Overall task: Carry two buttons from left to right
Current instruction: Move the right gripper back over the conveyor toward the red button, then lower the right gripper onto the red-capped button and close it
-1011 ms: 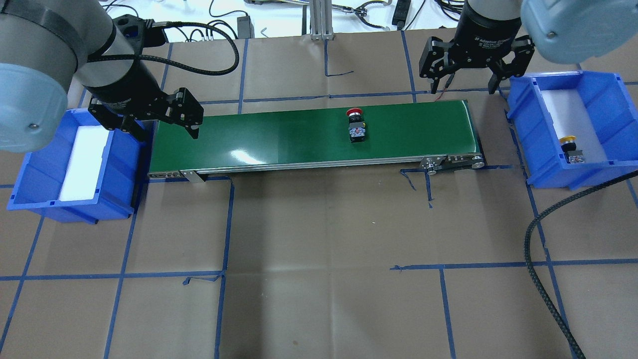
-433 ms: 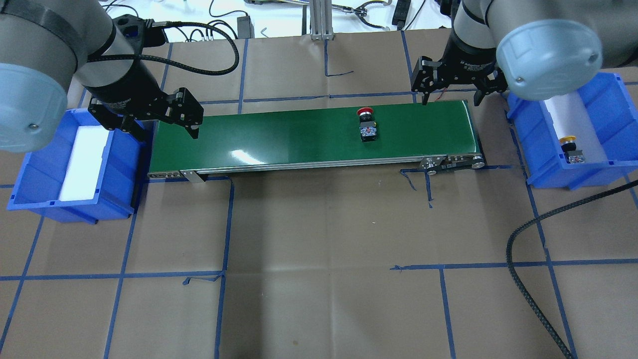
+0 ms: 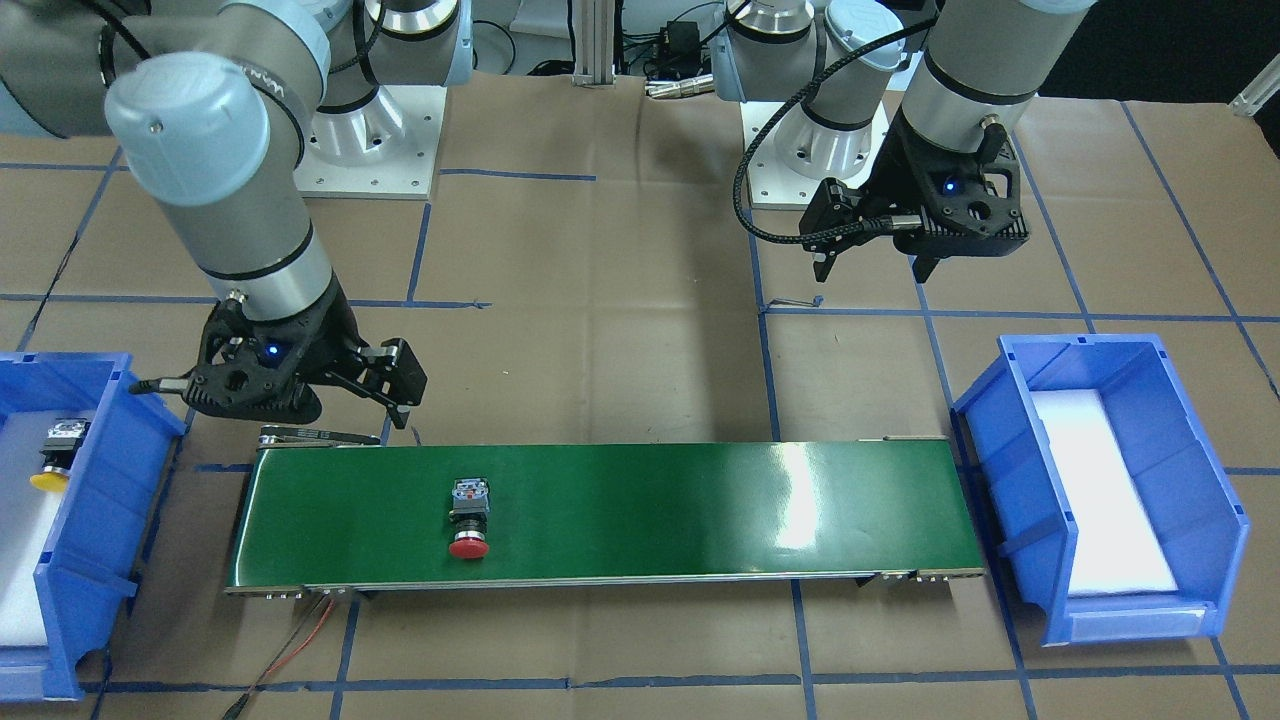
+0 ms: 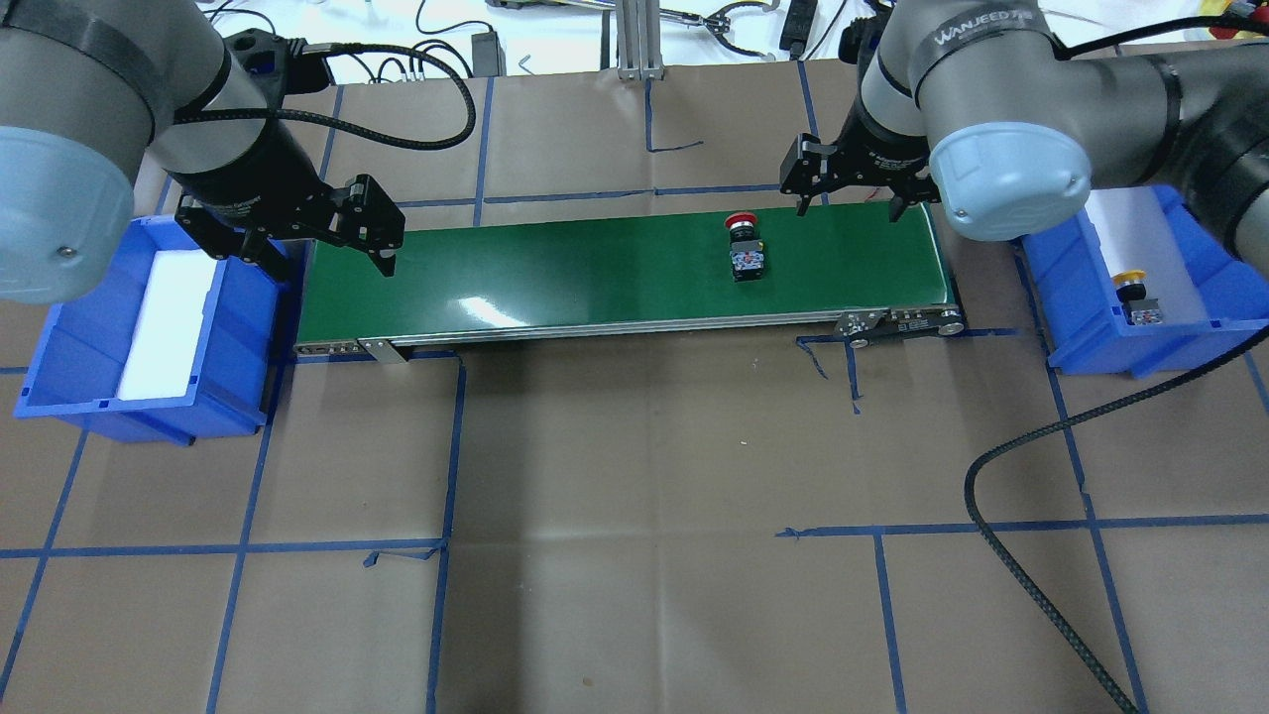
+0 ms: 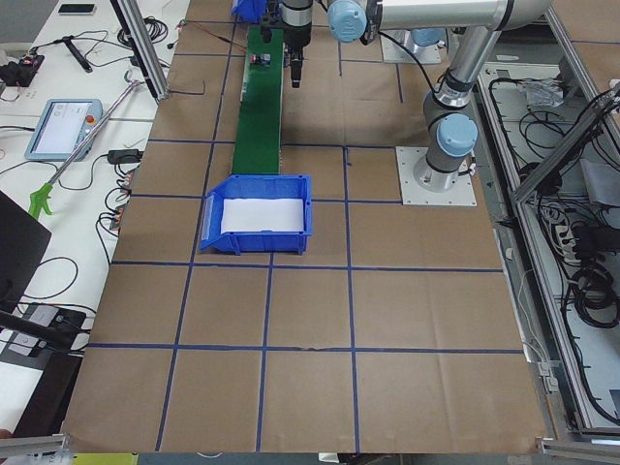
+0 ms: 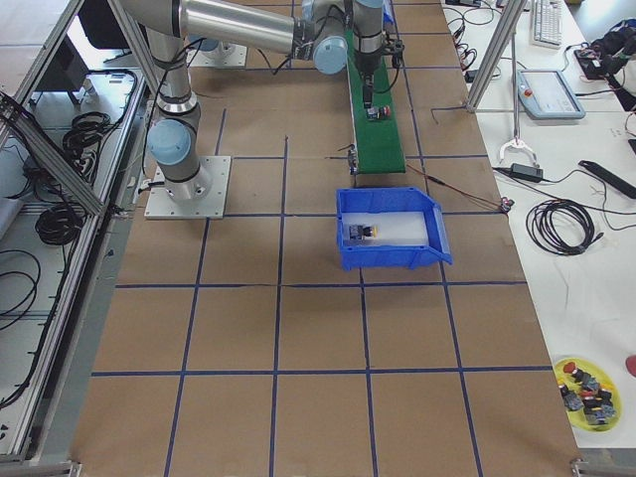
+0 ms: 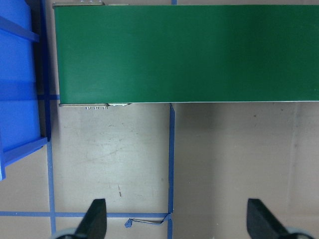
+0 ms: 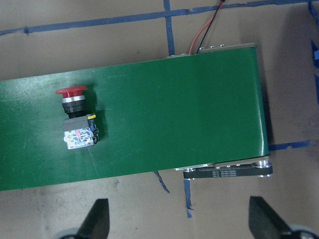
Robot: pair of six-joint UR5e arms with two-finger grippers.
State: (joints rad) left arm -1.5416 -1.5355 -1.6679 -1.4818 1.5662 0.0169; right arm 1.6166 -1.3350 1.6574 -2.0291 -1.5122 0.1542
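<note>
Judging from the front-facing view, the job is about half done. The yellow button (image 3: 55,455) lies on its side inside the right bin (image 3: 110,470), while the red button (image 3: 469,515) lies on the green belt (image 3: 650,510), nearer that bin than the other. The right pincer (image 3: 300,412) hangs by the belt's right end, empty.

Overhead, the red button (image 4: 744,245) rests with its cap away from the robot and its black-and-grey body toward it. It is short of the right pincer (image 4: 850,208), whose fingers stand apart near the belt's far edge. The left pincer (image 4: 322,260), also spread and empty, hovers at the belt's left end beside the left bin (image 4: 59,347), which shows only a white liner.

Both side views are too distant to add much.

From the left wrist, bare belt and brown desk (image 7: 224,159) show above two parted fingertips. From the right wrist, the red button lies flat on the belt, a printed label on its block, untouched. Left to do, I judge: lift it and drop it into the right bin.
</note>
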